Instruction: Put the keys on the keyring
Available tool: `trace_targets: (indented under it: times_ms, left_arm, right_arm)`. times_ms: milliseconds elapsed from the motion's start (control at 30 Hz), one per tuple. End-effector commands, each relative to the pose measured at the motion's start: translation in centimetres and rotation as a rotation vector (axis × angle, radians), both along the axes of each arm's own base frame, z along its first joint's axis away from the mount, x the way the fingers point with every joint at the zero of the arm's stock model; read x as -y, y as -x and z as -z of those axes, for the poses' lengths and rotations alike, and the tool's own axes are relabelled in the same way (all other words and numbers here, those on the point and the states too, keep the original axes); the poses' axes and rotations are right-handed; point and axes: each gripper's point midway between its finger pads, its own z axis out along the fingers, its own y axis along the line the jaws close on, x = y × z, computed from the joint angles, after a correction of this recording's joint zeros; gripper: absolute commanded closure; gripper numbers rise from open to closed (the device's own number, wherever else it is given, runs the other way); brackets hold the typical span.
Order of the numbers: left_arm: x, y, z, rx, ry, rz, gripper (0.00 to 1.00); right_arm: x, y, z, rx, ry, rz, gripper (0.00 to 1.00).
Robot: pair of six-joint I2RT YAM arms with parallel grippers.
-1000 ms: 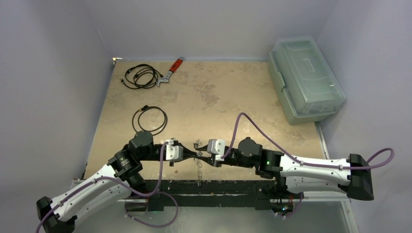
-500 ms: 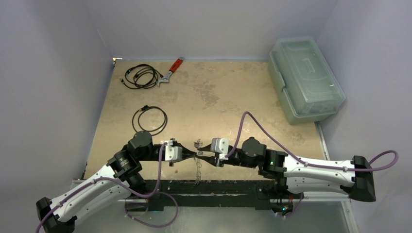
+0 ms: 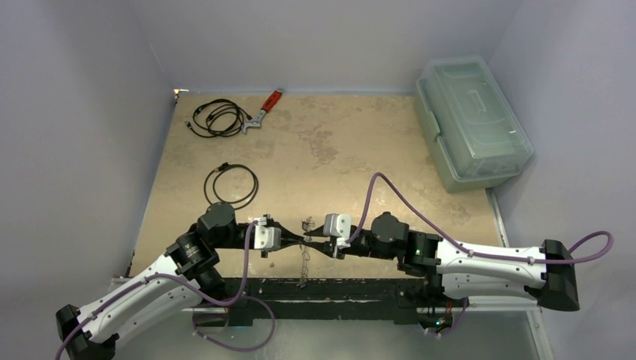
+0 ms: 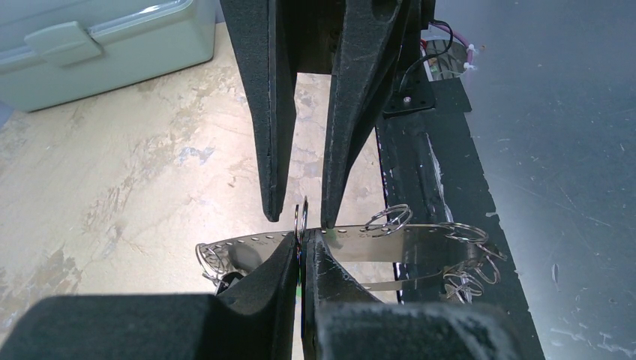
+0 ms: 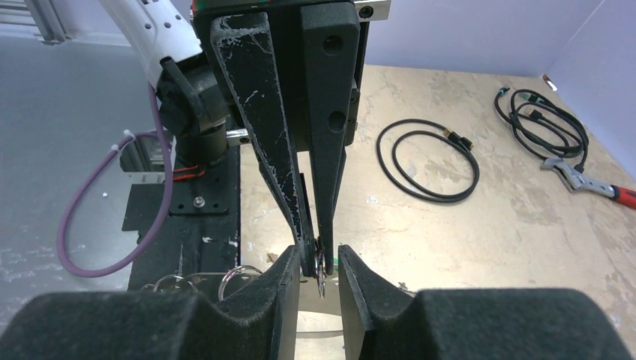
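The keyring is a thin grey metal band with small split rings dangling from it, hanging in the air at the table's near edge. My left gripper is shut on it, pinching a small split ring that sticks up between its fingertips; the band runs behind them. My right gripper faces it, open, with its fingers on either side of the left fingertips and that ring. No tagged keys show clearly, only a trace of green at the pinch.
Two coiled black cables and a red-handled wrench lie at the back left. A clear lidded box stands at the back right. The black mounting rail runs just below the grippers.
My right gripper backed off slightly to the right, then came back in towards the left fingertips. The hanging keyring swayed a little. The left arm has held still.
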Motion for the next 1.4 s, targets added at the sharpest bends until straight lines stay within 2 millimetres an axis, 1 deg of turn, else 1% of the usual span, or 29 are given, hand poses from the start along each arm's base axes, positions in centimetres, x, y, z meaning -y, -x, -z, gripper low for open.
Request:
trace_targets:
  times_ms: [0, 233, 400, 533, 700, 833, 900, 1000, 1167, 1300, 1367]
  left_arm:
    - [0.31, 0.14, -3.47, 0.073, 0.084, 0.024, 1.00]
    - [0.30, 0.18, -3.52, 0.076, 0.087, 0.025, 1.00]
    - [0.27, 0.20, -3.60, 0.077, 0.089, 0.024, 1.00]
    - [0.27, 0.26, -3.60, 0.076, 0.089, 0.027, 1.00]
    - [0.22, 0.36, -3.74, 0.081, 0.095, 0.031, 1.00]
    - [0.20, 0.49, -3.80, 0.084, 0.099, 0.035, 1.00]
    - [0.17, 0.52, -3.86, 0.084, 0.102, 0.035, 1.00]
    - [0.15, 0.58, -3.97, 0.087, 0.107, 0.038, 1.00]
    - [0.15, 0.70, -3.95, 0.085, 0.108, 0.043, 1.00]
    - [0.17, 0.77, -4.04, 0.085, 0.112, 0.047, 1.00]
    - [0.19, 0.81, -3.89, 0.079, 0.110, 0.049, 1.00]
  right_arm:
    - [-0.32, 0.07, -1.41, -0.003, -0.037, -0.006, 0.73]
    - [-0.44, -0.13, -0.87, -0.008, -0.017, 0.003, 0.74]
    - [-0.28, -0.22, -0.89, -0.011, -0.021, 0.012, 0.74]
    - [-0.21, -0.27, -0.91, -0.012, -0.024, 0.017, 0.78]
    - [-0.09, -0.38, -0.85, -0.016, -0.025, 0.026, 0.81]
    - [0.14, -0.52, -0.95, -0.019, -0.032, 0.039, 0.88]
    - [0.15, -0.57, -0.92, -0.019, -0.031, 0.042, 0.89]
    - [0.15, -0.65, -0.83, -0.021, -0.028, 0.047, 0.89]
    - [0.07, -0.67, -0.65, -0.023, -0.020, 0.047, 0.80]
    - [-0.06, -0.56, -0.65, -0.024, -0.019, 0.039, 0.82]
    - [-0.14, -0.45, -0.56, -0.026, -0.016, 0.032, 0.86]
